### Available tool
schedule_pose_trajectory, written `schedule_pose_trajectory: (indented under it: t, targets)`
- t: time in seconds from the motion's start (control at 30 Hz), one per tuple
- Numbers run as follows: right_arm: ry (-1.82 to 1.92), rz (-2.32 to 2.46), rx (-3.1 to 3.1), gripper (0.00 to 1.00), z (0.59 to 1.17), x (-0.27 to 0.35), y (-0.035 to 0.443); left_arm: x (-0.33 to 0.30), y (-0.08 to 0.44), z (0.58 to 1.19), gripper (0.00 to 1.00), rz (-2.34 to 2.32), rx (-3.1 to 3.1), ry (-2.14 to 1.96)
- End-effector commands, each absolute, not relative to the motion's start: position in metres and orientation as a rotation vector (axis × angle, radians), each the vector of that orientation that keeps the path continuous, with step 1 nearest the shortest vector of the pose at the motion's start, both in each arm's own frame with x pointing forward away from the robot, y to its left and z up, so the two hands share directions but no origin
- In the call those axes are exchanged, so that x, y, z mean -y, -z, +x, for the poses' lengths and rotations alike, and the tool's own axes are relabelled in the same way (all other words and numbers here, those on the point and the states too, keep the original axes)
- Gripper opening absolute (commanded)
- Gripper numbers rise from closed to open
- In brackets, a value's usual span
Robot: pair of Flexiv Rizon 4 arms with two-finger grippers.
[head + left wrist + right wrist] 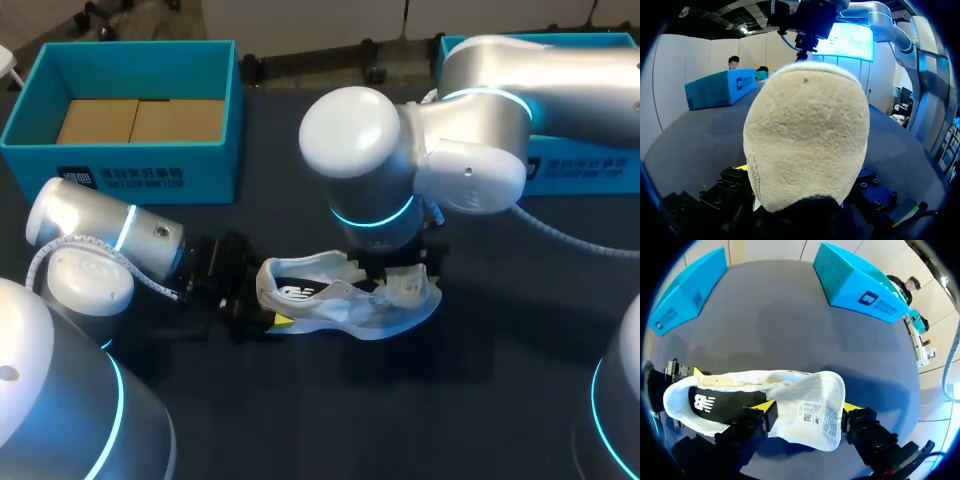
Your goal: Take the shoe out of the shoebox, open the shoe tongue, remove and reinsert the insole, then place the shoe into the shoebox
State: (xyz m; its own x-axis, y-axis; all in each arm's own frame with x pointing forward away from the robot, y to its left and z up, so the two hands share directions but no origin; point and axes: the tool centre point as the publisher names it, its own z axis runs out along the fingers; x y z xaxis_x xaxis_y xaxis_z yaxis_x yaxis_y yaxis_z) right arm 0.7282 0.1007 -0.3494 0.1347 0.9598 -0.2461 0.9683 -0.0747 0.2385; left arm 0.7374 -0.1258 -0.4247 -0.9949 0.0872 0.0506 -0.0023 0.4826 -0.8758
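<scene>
Right gripper [807, 407] first: the fingers are spread wide, with a yellow tip against each edge of the tongue [812, 412]. The tongue is folded forward toward the toe, label side up, and the fingers are opening around it. That flap is thin, soft fabric, and I'd expect it to buckle or slip out of a hold across its width. On the left, the left gripper [268, 297] has the heel [805, 135] clamped between its tips. That padded, suede-like cup looks like the firmest place to steady a light, floppy shoe [345, 300]. The shoe sits mid-table [330, 420], heel left, toe right. The dark insole [705, 402] shows through the open collar; it's probably bendy foam, best pinched at its heel end. The blue shoebox [120, 160] stands far left, well apart, and a second box [590, 170] is far right behind the right arm.
</scene>
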Motion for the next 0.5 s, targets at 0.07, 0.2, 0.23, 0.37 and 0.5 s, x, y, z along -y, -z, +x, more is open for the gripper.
schedule_pose_trajectory:
  t: [0.07, 0.2, 0.23, 0.37, 0.5]
  targets:
    - [-0.044, 2.255, -1.560, 0.82, 0.723, -0.107, 0.335, 0.126, 0.426, 0.735, 0.00, -0.076, 2.632, -1.549]
    - [-0.040, 2.229, -1.553, 0.88, 0.727, -0.106, 0.326, 0.126, 0.426, 0.735, 0.00, -0.076, 2.632, -1.549]
    - [-0.040, 2.221, -1.546, 0.90, 0.729, -0.106, 0.323, 0.126, 0.426, 0.735, 0.00, -0.076, 2.632, -1.549]
    - [-0.042, 2.201, -1.538, 0.91, 0.735, -0.105, 0.316, 0.126, 0.426, 0.735, 0.00, -0.076, 2.632, -1.549]
    - [-0.049, 2.178, -1.542, 0.91, 0.742, -0.106, 0.309, 0.126, 0.426, 0.735, 0.00, -0.076, 2.632, -1.549]
